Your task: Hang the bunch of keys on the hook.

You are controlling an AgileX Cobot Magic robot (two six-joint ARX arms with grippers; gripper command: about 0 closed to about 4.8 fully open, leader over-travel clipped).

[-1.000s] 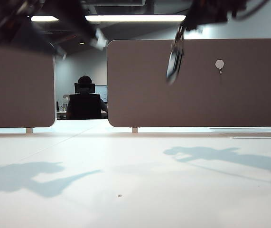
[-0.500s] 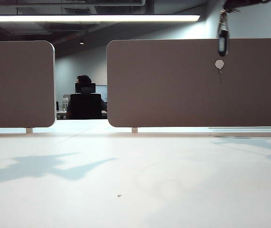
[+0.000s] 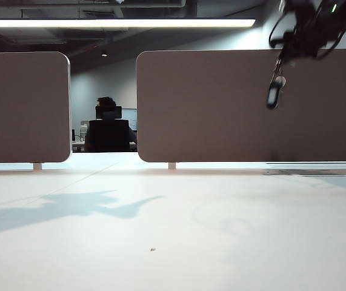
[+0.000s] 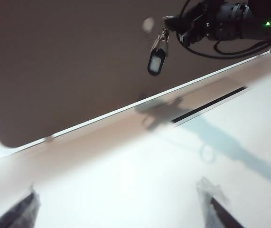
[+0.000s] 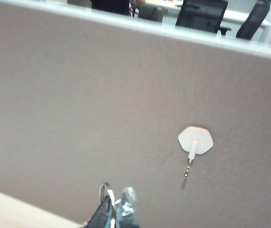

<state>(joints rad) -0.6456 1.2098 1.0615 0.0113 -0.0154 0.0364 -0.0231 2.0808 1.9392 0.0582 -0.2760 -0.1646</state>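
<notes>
Right gripper (image 3: 280,60) raised high, its arm reaching in from the upper right, jaws closed. Left gripper (image 4: 121,209) also raised high, dark fingertips (image 4: 211,202) spread wide apart.

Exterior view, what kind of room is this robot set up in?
Probably an open office: brown desk divider panels stand along a white table, and behind them someone sits in a black office chair under long ceiling lights.

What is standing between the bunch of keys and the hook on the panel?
Nothing visible. The right gripper, shut on the bunch of keys, holds it in front of the brown panel; only bare panel lies between the keys and the hook.
</notes>
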